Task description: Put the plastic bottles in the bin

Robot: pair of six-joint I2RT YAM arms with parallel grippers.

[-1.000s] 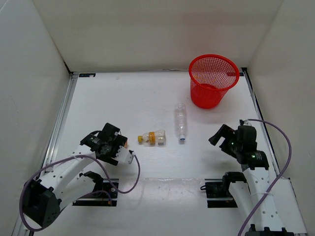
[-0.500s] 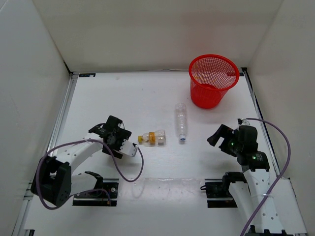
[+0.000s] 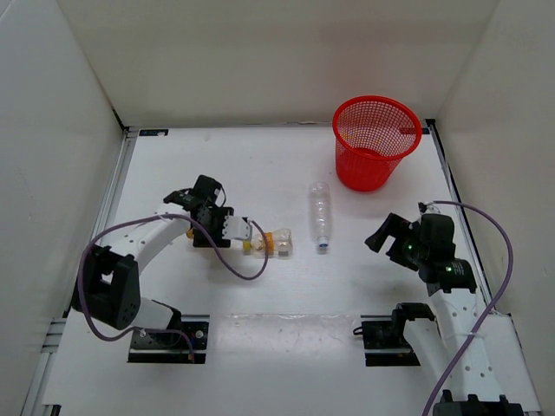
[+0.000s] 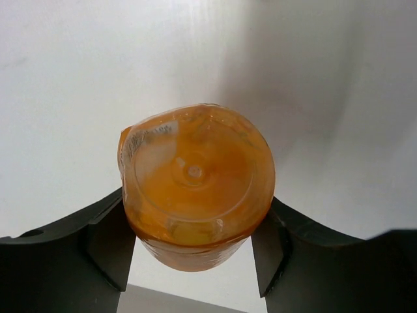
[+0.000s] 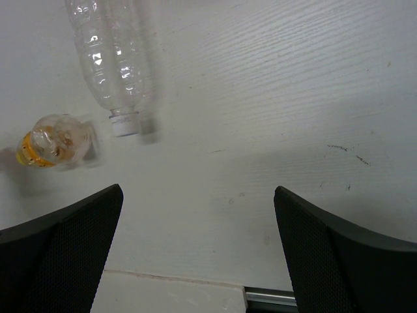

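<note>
The left gripper [image 4: 195, 202] is clenched on the orange bottle [image 4: 195, 163] — black fingers press its sides, and its round end faces the wrist camera. From above, the pair sits left of centre on the white table [image 3: 173, 173]. The clear bottle with the yellow-orange label [image 3: 282, 244] lies just beside it (touching or not, I cannot tell). The slim clear bottle [image 3: 319, 217] lies at centre, cap toward the bottom of the frame. The red bin [image 3: 368, 169] stands upright at upper right. The right gripper [image 5: 199, 195] hangs at lower right — jaws spread wide, holding nothing.
</note>
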